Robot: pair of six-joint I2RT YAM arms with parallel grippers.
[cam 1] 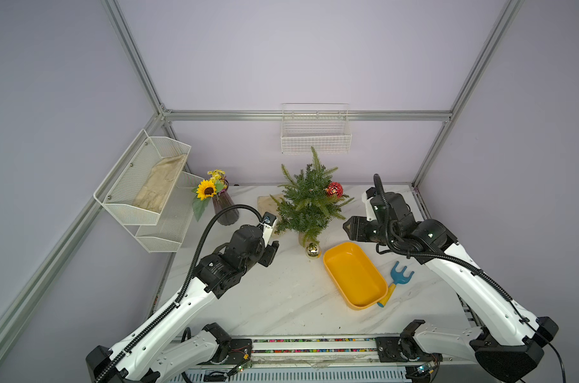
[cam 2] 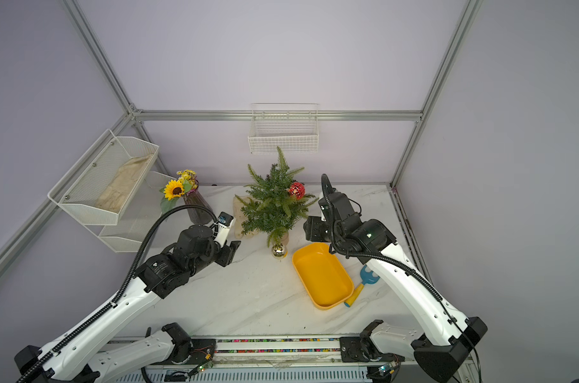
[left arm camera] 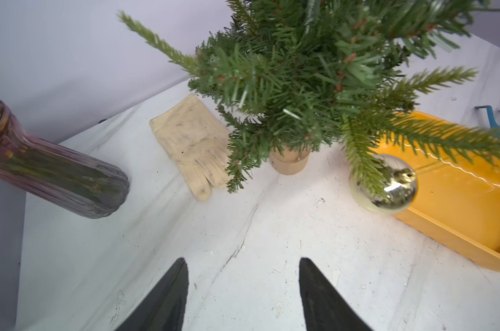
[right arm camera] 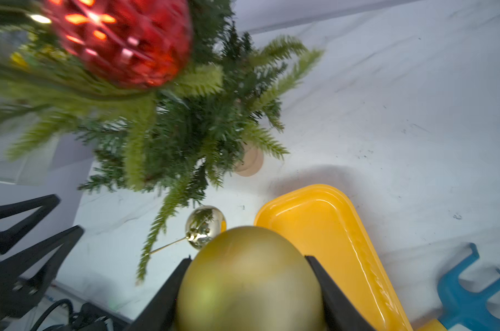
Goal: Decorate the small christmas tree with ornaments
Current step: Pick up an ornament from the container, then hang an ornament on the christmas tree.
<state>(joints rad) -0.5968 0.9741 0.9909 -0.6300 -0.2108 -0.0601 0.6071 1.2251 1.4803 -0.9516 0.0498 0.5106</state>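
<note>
Right pincer [right arm camera: 248,257] clamped on the matte gold ball [right arm camera: 248,289] at its middle, likely for carrying to a branch. Left pincer [left arm camera: 243,259] apart, empty, above the worktop [left arm camera: 243,223]. Beyond, small christmas tree [cam 1: 309,202] upright, red ball [cam 1: 334,189] already hung on it. Shiny ball [cam 1: 313,250] lying by its base, just beside the yellow tray [cam 1: 354,275].

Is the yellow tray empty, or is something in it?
Empty. Both top views show the yellow tray bare inside; the shiny gold ball sits outside its corner.
</note>
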